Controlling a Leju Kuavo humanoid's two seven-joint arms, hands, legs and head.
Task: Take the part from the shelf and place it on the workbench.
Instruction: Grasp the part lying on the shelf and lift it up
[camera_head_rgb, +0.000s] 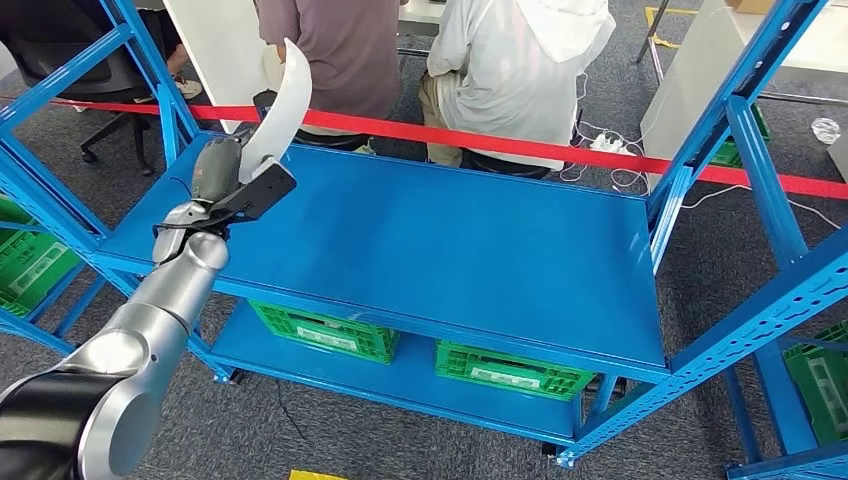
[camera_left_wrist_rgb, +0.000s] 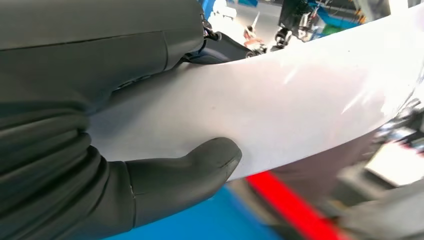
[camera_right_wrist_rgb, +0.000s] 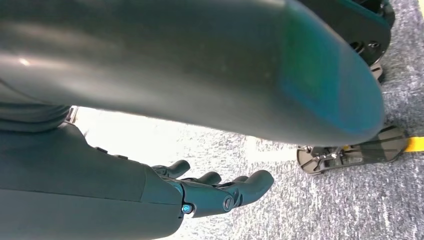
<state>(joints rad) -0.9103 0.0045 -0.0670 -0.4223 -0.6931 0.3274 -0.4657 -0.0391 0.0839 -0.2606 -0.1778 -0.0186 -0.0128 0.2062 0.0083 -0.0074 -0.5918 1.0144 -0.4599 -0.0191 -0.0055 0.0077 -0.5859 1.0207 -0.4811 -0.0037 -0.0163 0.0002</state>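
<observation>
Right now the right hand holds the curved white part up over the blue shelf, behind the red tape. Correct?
Wrong hand. The left hand holds the curved white part over the blue shelf; the head view and left wrist view show it. The right hand hangs empty toward the floor. And the part is in front of the red tape, not behind it.

A curved white part (camera_head_rgb: 281, 108) stands upright above the blue shelf's (camera_head_rgb: 420, 250) left end.

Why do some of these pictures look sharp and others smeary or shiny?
Head view: evenly lit and sharp, the left hand and white curved part crisp over the blue shelf. Left wrist view: the part carries bright glare streaks, and the background behind it is blurred. Right wrist view: the right hand is fairly clear; the dark body above is soft.
</observation>
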